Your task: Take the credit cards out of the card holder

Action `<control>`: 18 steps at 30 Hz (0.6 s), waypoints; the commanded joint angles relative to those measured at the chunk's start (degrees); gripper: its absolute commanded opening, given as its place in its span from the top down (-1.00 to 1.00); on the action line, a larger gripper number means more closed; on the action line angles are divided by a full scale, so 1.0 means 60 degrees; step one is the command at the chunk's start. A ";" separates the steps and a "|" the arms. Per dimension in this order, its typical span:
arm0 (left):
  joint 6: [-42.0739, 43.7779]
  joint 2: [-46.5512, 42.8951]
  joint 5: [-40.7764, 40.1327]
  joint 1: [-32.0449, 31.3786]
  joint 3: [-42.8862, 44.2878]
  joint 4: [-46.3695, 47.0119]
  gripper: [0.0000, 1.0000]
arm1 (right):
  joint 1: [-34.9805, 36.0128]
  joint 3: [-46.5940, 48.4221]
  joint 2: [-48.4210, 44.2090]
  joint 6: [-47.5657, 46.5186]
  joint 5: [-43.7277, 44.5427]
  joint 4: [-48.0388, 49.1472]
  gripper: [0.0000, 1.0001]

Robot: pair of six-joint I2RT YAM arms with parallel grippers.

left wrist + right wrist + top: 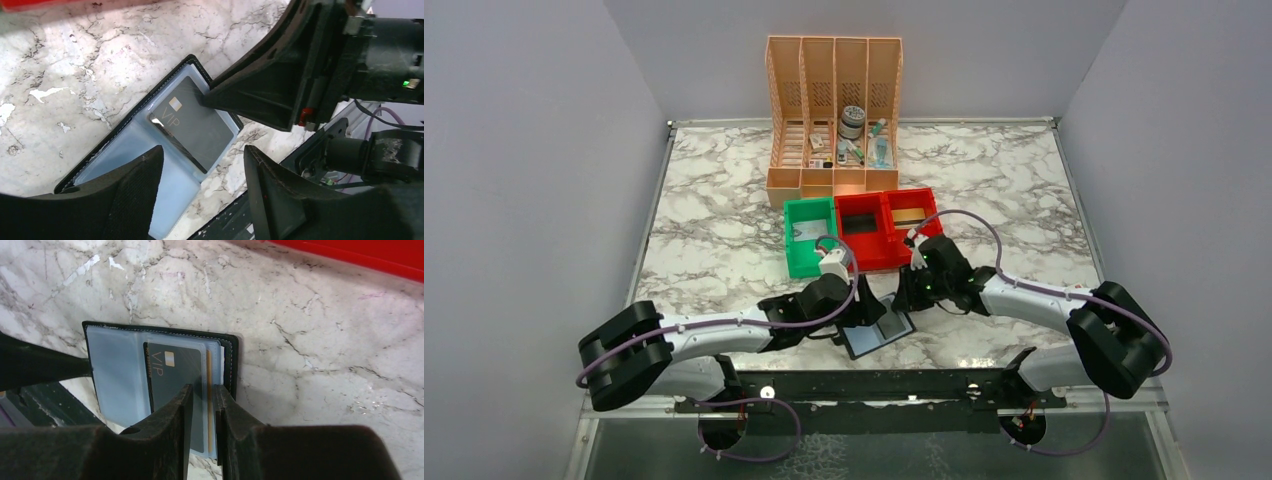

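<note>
The card holder (879,333) lies open and flat on the marble near the table's front edge, its pale blue lining (125,150) facing up. A dark grey credit card (195,125) marked VIP sits in its clear sleeve (175,370). A tan card's edge (209,390) shows beside it. My left gripper (202,150) hovers open over the holder's near corner, one finger above the lining, the other above the table edge. My right gripper (203,387) stands over the cards' end with its jaws a narrow gap apart and the sleeve's edge between them. One of its fingers (250,90) is over the VIP card.
Two red bins (889,225) and a green bin (809,235) stand just behind the grippers. An orange file rack (834,110) with small items is at the back. A black rail (874,385) runs along the front edge, close to the holder.
</note>
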 commanded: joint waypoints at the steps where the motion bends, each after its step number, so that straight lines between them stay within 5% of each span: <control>1: -0.0247 0.0444 0.0157 -0.0078 0.0126 0.0350 -0.21 | 0.0008 0.0047 0.0030 -0.0234 -0.0798 0.0145 0.57; 12: -0.0496 0.0859 0.0041 -0.0196 -0.0024 0.0343 -0.06 | 0.0012 -0.0510 -0.0443 0.0503 -0.1907 0.0280 0.62; 18: -0.0686 0.0753 -0.0040 -0.0196 -0.0280 0.0382 0.00 | 0.0012 -0.0318 -0.1317 0.0340 -0.1132 -0.0395 0.62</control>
